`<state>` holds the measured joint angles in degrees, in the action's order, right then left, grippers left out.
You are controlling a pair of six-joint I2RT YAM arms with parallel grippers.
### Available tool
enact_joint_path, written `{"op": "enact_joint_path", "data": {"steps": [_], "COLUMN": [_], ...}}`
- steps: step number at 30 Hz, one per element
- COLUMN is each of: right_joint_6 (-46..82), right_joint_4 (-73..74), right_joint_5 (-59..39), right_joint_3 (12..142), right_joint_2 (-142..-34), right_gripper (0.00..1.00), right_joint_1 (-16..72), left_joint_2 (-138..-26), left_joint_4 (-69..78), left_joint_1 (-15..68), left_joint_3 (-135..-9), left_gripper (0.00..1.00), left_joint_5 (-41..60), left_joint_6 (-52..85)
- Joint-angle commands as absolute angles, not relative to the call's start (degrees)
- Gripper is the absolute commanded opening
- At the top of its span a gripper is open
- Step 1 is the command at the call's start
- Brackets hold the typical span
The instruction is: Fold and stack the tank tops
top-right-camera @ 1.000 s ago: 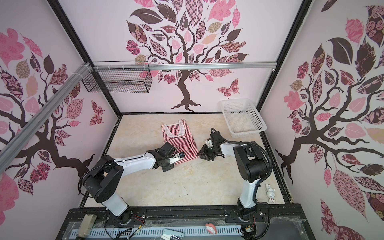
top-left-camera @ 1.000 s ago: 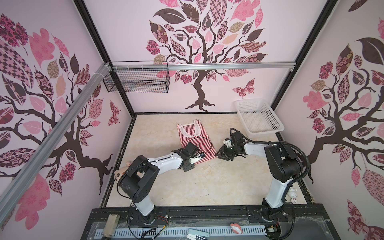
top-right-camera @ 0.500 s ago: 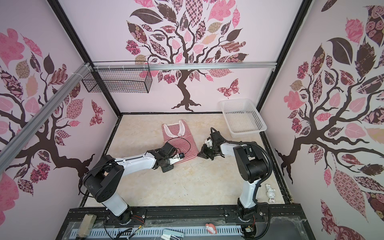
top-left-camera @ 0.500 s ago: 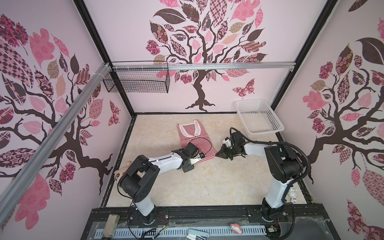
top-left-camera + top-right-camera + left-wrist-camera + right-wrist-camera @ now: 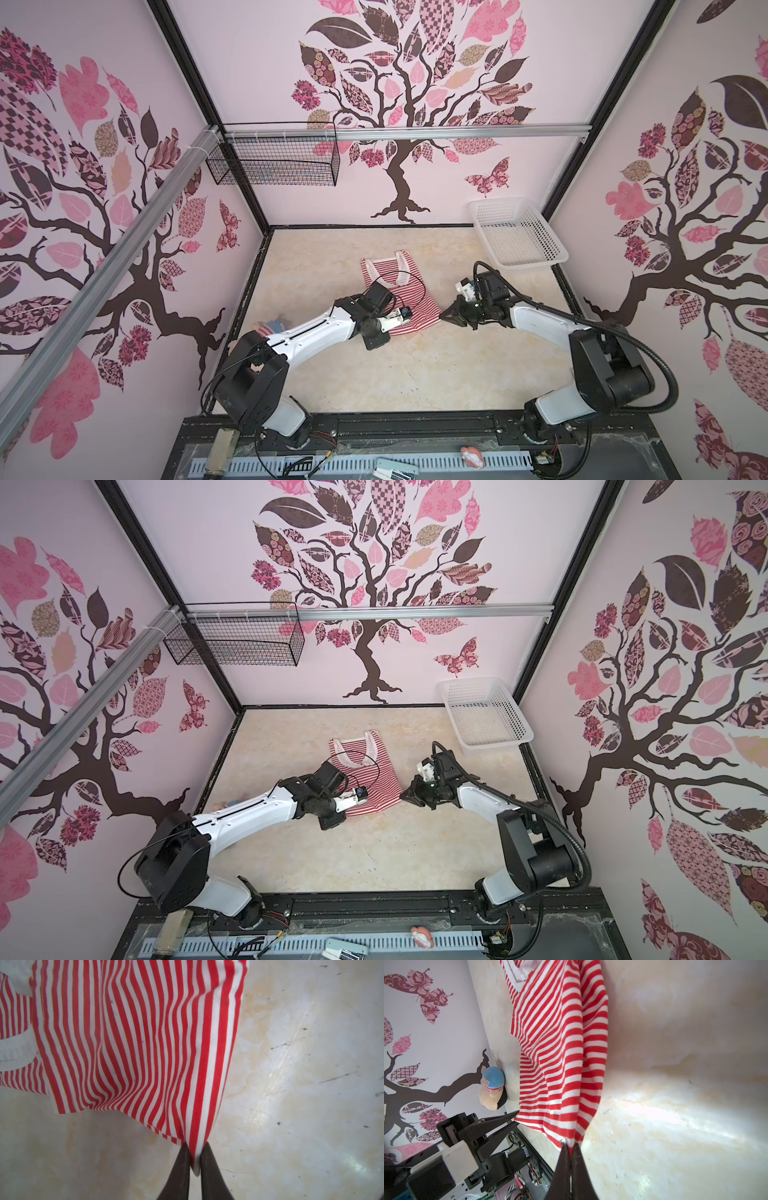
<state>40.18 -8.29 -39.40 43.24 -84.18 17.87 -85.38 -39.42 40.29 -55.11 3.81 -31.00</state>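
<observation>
One red-and-white striped tank top (image 5: 409,293) (image 5: 374,771) lies flat mid-table, straps toward the back wall, in both top views. My left gripper (image 5: 390,333) (image 5: 347,814) (image 5: 195,1159) is shut on the hem's near-left corner, a narrow fold of striped cloth pinched between its dark fingers (image 5: 510,1119). Shut on the near-right hem corner is my right gripper (image 5: 441,314) (image 5: 401,796) (image 5: 570,1148). The cloth (image 5: 135,1043) (image 5: 560,1043) ripples up toward both grips. The left arm's wrist hides part of the hem in both top views.
A white plastic basket (image 5: 519,237) (image 5: 484,712) stands at the back right. A plush doll with a blue cap (image 5: 492,1088) (image 5: 270,326) lies against the left wall behind the left arm. A black wire basket (image 5: 274,162) hangs on the back rail. The marbled table (image 5: 415,374) stretches toward the front.
Both grippers have closed on the hem corners. The arms have drawn back and the tank top has slid toward the front and slightly right.
</observation>
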Motion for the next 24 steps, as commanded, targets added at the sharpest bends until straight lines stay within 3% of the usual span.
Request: {"op": "enact_joint_path", "data": {"steps": [1,10,16,19,24], "right_joint_6": [41.12,41.39,41.77,41.16,40.91], "right_joint_4": [-12.72,-25.03,-30.23,-30.54,-30.02], "right_joint_5": [-40.49,-39.15,-38.36,-37.85,-37.58], "right_joint_3": [41.47,41.02,43.57,42.78,38.34], "right_joint_2": [-77.98,-63.4,-59.12,-59.86,-59.85], "right_gripper": [0.0,0.0,0.0,0.0,0.0], "right_joint_1": [17.83,17.84,17.8,17.84,17.84], "left_joint_2": [-83.01,-77.34,-74.57,-75.15,-79.01], "left_joint_4": [-46.05,-52.63,-53.64,-51.86,-48.88], "left_joint_1": [41.02,46.9,48.05,48.06,48.66], "left_joint_3": [-57.06,-58.65,-60.26,-59.76,-59.5], "left_gripper": [0.15,0.17,0.18,0.35,0.42], "left_joint_5": [10.22,14.6,16.19,15.93,15.1], "left_joint_6": [-29.46,-28.52,-28.56,-28.83,-30.23]}}
